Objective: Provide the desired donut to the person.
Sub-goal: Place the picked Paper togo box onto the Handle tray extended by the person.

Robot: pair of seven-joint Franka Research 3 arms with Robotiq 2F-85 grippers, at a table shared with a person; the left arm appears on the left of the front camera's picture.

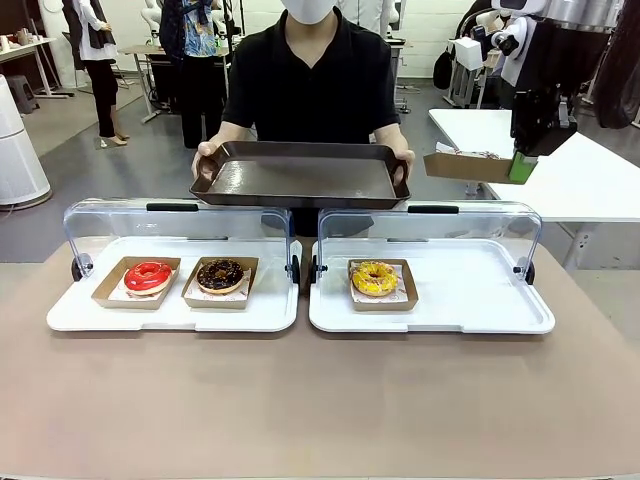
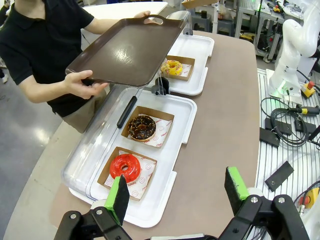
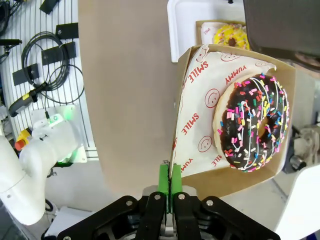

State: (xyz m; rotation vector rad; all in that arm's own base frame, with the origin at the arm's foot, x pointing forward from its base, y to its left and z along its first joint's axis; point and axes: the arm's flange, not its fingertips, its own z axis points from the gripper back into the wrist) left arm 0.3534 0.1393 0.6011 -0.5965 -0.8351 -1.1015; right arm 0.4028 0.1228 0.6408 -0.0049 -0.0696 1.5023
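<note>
My right gripper [image 1: 521, 166] hangs high at the right, shut on the edge of a cardboard tray [image 1: 464, 166]. The right wrist view shows that tray [image 3: 235, 175] carrying a chocolate donut with coloured sprinkles [image 3: 254, 122], its rim pinched between my right gripper's [image 3: 169, 182] green pads. The person [image 1: 312, 80] stands at the far side, holding a dark brown serving tray [image 1: 300, 176] level in both hands above the display cases. My left gripper [image 2: 177, 192] is open and holds nothing, hovering over the table's near left end.
Two white display trays with raised clear lids [image 1: 180, 225] sit on the table. The left one holds a red donut [image 1: 148, 277] and a chocolate donut [image 1: 220, 275]; the right one [image 1: 470, 300] holds a yellow donut [image 1: 374, 278]. A white side table [image 1: 580, 180] stands at the right.
</note>
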